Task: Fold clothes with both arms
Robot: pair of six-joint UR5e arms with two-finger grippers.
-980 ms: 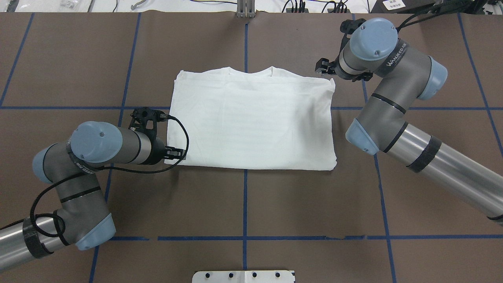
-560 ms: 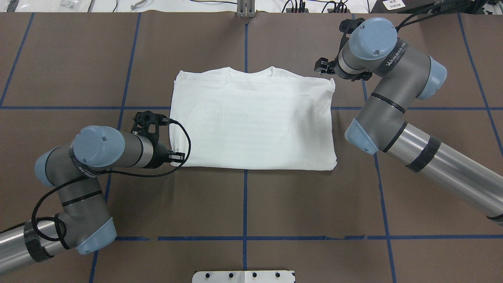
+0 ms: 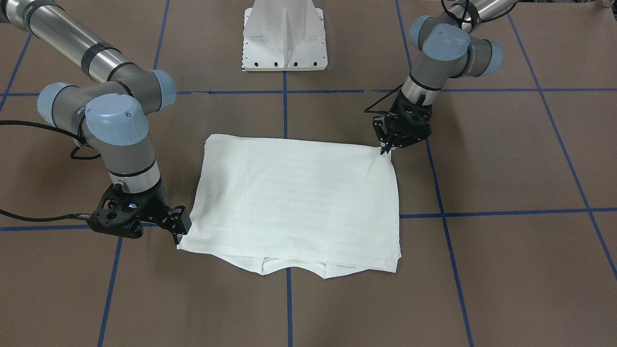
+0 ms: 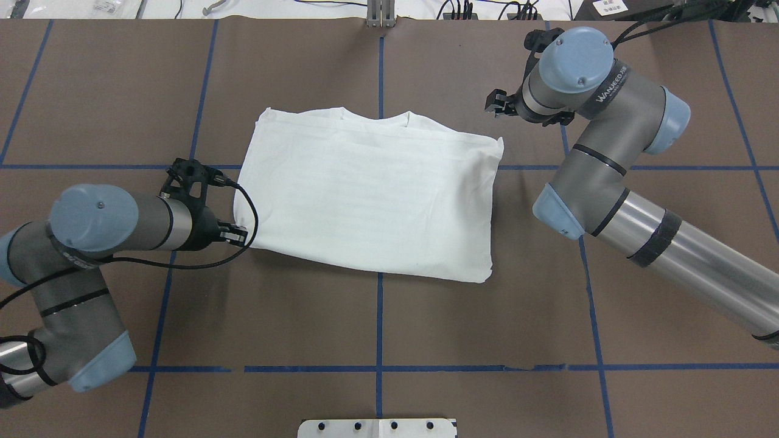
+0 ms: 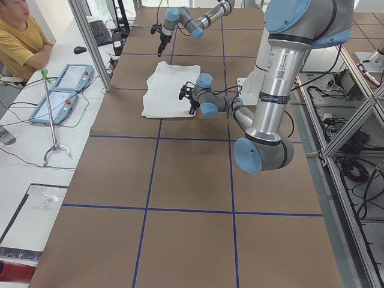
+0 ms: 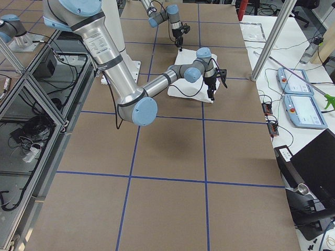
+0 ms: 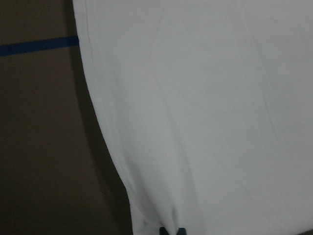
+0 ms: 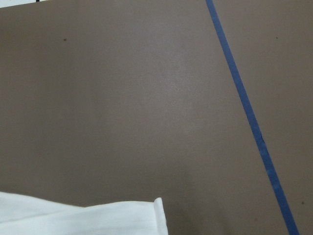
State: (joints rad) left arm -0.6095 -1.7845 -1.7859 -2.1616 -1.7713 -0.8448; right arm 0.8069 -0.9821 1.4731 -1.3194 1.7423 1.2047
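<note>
The clothes are one white shirt (image 4: 371, 194), folded into a rectangle and lying flat, its collar notch on the far edge. No printed text shows. My left gripper (image 4: 240, 234) is shut on the shirt's near left corner; the left wrist view shows its fingertips (image 7: 171, 230) pinching the cloth (image 7: 210, 107). In the front-facing view the left gripper (image 3: 385, 147) is at the shirt's (image 3: 294, 197) upper right corner. My right gripper (image 4: 494, 103) stands open just beyond the far right corner, holding nothing. Its wrist view shows only that corner (image 8: 98, 218) on bare table.
The brown table is marked with blue tape lines (image 4: 378, 316). The white pedestal base (image 3: 284, 38) stands at the robot's edge. Past the far edge, a person (image 5: 21, 36) sits beside two teach pendants (image 5: 66, 84) and an aluminium post (image 5: 90, 42).
My left arm has drawn back to the left with the shirt's corner. The shirt slid left and turned slightly, away from the right gripper, which has hardly moved.
</note>
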